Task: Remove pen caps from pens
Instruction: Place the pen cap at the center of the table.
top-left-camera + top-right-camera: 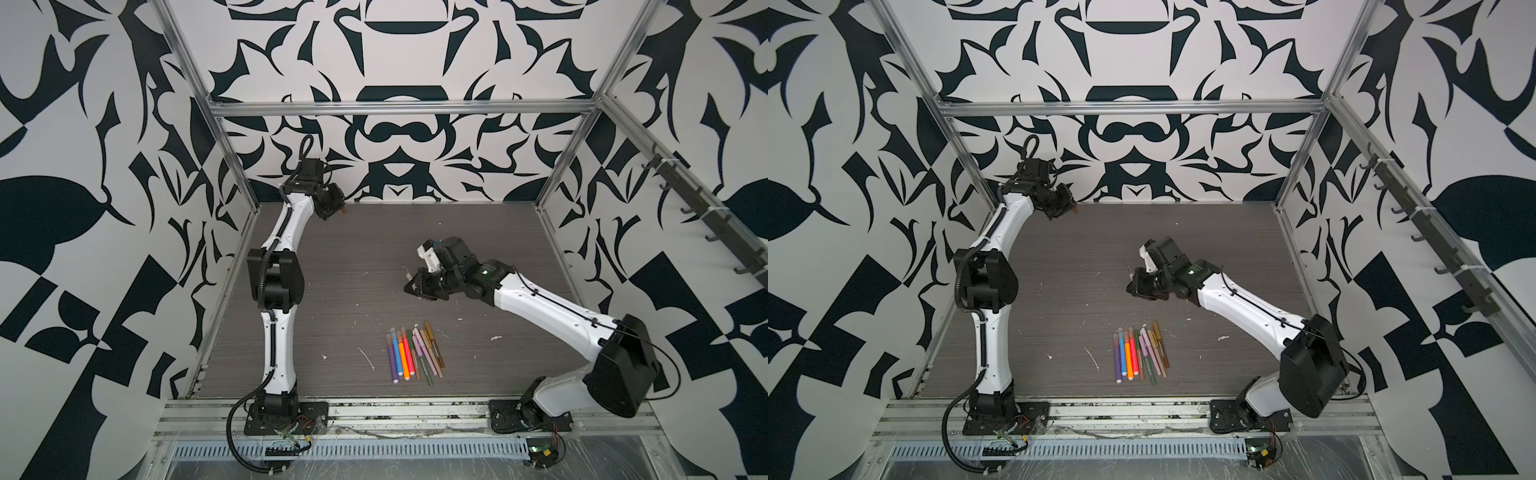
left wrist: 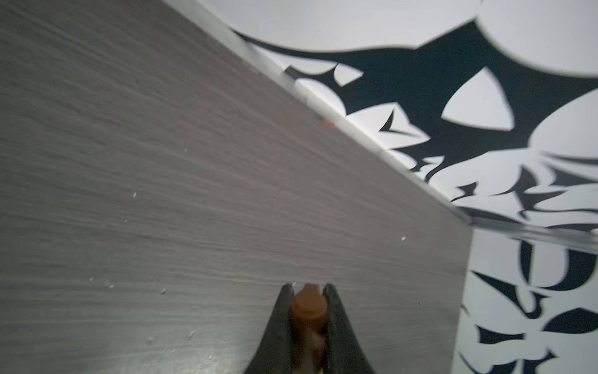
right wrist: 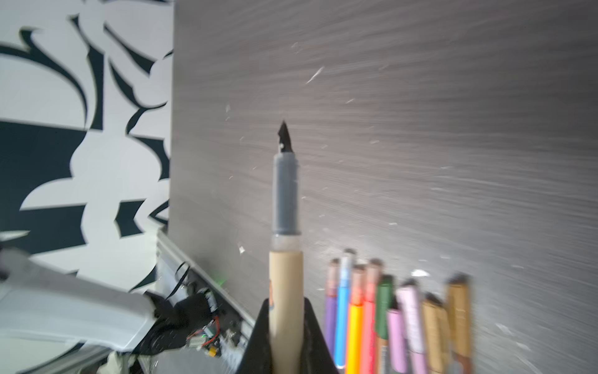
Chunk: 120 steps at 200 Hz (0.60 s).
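Observation:
My left gripper [image 2: 308, 288] hangs over the table's far left corner in both top views [image 1: 341, 210] [image 1: 1074, 210]. It is shut on a brown pen cap [image 2: 309, 307], whose rounded end pokes out past the fingertips. Over the middle of the table, my right gripper [image 3: 286, 304] [image 1: 409, 277] [image 1: 1132, 277] is shut on a tan pen [image 3: 286, 285]. That pen has no cap on; its grey neck and dark tip [image 3: 284, 137] are bare. The other pens [image 1: 415, 353] [image 1: 1140, 353] [image 3: 398, 317] lie side by side near the front edge, capped ends pointing away.
White flecks of debris [image 1: 365, 357] dot the grey wood-grain table [image 1: 353, 249]. Aluminium frame posts [image 1: 232, 158] and patterned walls close in the back and both sides. The left arm's elbow [image 1: 274, 278] stands over the table's left edge.

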Available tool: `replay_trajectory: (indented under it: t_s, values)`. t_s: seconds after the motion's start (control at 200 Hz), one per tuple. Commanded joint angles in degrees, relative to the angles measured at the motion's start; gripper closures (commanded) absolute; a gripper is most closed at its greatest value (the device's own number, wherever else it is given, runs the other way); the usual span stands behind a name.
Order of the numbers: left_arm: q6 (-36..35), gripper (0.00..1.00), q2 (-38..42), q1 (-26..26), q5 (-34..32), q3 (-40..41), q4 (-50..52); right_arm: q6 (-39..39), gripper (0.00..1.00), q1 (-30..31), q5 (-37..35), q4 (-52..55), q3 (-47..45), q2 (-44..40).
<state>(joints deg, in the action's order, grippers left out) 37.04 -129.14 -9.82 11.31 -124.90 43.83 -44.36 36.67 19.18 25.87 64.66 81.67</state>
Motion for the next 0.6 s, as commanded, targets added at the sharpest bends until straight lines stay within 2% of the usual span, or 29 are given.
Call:
replay_trajectory:
  t_s: [0.0,0.08,0.18,0.435,0.595]
  values:
    - [-8.42,1.0,6.31,-4.53,-6.23,9.18,5.72,5.46,1.0,-5.27,-6.53,6.46,0.41,-0.86]
    - [-11.48,1.0,8.6,-6.96,-9.97,14.41,6.98,10.61,1.0,-8.33,-10.02,10.88,3.27,1.72]
    - [-14.65,1.0,8.33,-9.29,-11.63,17.09,10.44,15.69,1.0,-11.15,-14.43,12.98,5.99,5.28]
    - [-17.24,1.0,5.72,-10.44,-7.9,21.8,13.1,20.82,1.0,-17.59,-15.4,10.95,12.25,15.46]
    - [-17.74,1.0,4.54,-11.0,-8.14,22.38,13.95,24.58,1.0,-17.85,-17.6,11.85,17.25,21.98]
